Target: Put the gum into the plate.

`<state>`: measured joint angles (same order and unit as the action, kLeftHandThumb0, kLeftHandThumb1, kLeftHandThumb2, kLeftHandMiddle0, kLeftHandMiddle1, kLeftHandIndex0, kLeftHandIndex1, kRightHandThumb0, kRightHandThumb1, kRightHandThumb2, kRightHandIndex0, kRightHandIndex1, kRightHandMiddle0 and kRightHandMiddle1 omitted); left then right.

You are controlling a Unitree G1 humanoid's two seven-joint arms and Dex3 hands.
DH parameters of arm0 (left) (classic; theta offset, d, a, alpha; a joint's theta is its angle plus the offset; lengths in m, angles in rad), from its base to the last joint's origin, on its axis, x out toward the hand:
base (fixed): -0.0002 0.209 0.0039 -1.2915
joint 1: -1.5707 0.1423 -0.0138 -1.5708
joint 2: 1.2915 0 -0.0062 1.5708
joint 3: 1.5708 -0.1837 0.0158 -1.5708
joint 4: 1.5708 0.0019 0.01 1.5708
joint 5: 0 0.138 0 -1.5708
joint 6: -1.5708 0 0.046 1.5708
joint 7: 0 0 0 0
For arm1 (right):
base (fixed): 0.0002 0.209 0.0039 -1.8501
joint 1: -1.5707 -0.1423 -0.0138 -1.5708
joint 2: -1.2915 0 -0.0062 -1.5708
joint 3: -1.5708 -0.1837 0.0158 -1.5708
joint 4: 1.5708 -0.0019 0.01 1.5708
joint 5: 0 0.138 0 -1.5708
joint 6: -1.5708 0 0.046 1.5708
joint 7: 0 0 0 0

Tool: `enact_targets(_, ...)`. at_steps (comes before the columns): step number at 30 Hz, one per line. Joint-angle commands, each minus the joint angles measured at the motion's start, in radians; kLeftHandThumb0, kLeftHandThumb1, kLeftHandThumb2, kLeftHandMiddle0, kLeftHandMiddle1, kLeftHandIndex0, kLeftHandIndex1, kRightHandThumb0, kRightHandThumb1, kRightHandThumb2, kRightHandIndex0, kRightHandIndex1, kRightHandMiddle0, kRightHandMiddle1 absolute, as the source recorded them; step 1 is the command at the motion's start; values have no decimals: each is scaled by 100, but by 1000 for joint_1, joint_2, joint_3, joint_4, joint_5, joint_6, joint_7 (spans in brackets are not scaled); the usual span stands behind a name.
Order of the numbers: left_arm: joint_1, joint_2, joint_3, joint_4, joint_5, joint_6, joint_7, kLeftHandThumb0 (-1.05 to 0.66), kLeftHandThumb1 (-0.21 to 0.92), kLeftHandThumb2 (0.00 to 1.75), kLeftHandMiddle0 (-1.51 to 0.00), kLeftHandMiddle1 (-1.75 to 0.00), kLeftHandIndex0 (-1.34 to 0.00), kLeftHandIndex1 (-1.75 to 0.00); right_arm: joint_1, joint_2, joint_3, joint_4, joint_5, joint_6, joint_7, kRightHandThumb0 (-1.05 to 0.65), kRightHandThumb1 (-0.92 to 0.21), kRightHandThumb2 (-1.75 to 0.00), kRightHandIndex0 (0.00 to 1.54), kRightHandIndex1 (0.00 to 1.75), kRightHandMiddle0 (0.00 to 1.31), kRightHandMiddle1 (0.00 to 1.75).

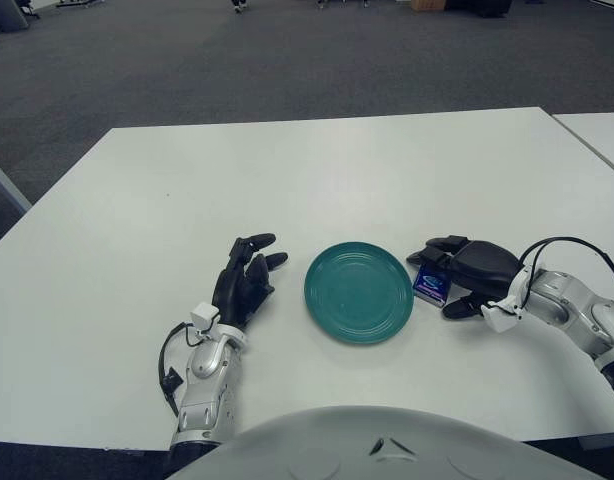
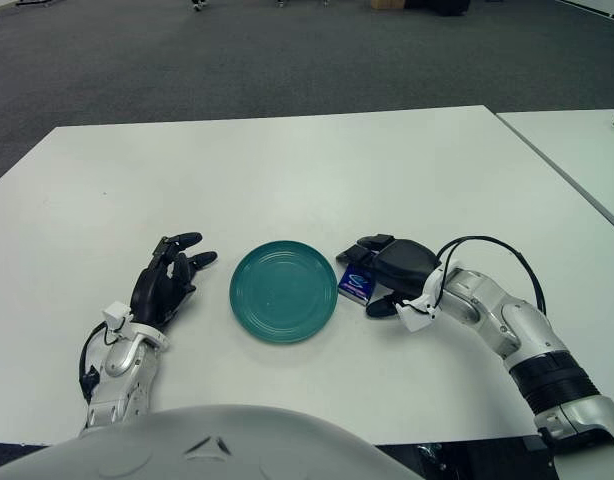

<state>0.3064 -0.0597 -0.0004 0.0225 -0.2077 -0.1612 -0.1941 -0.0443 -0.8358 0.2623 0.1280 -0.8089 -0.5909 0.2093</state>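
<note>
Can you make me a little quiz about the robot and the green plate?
1. True or false: the gum pack already lies in the plate.
2. Which hand is at the gum: A) the left hand, B) the right hand?
3. Fill in: the gum sits on the white table just to the ____ of the plate.

Key: 1 false, it is beside the plate. 2 B; the left hand shows left of the plate. 3 right.

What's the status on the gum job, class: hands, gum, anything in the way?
Right hand around gum, grasp not confirmed. Gum on table, just right of green plate. Left hand idle left of plate. Nothing between.
</note>
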Motion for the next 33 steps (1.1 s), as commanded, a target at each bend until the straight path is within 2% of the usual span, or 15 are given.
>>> enact_targets(1,5,12,9,21,-10,12,-12,-76,92,77,-38,-105,-17,-130,10,2,21,28,-21,-15,-29,-99,-92,-67,35,6,0,71)
enact_targets(8,2,14,9,25,-14,14,-19,-76,92,78,-37,-104,-17,-130,5,-4,34,46,-16,-43,-64,-94,-92,-62,39,7,0,82)
enact_targets(17,1,13,9,30,-29,13,-30,-76,92,78,-38,-104,-17,-130,35,-16,33,44,-16,-58,-119,-89,-92,-59,48,13,0,91)
enact_targets(20,1,7,8,32,-22,3,-22,-75,92,78,-38,-104,-17,-130,34,-16,34,54,-18,-73,-146,-85,-92,-54,40,44,0,104)
enact_targets(22,2,6,7,33,-16,-3,-17,-75,92,78,-38,-104,-18,-130,33,-16,36,60,-25,-80,-163,-82,-92,-49,35,69,0,124)
enact_targets(27,5,5,3,27,5,-3,-2,-75,92,78,-37,-104,-17,-129,39,-17,35,59,-52,-69,-207,-74,-92,-42,32,100,2,153)
enact_targets(28,6,5,2,26,7,-2,0,-75,92,78,-38,-104,-17,-129,41,-18,34,56,-55,-66,-213,-61,-86,-53,32,109,12,161)
enact_targets(30,7,4,2,24,11,-5,2,-76,92,79,-38,-105,-17,-129,49,-21,29,42,-56,-58,-218,-50,-78,-67,32,118,23,168)
enact_targets(33,8,0,2,23,13,-10,4,-76,92,79,-38,-105,-17,-129,50,-29,29,28,-93,-44,-246,-44,-68,-82,34,129,32,172)
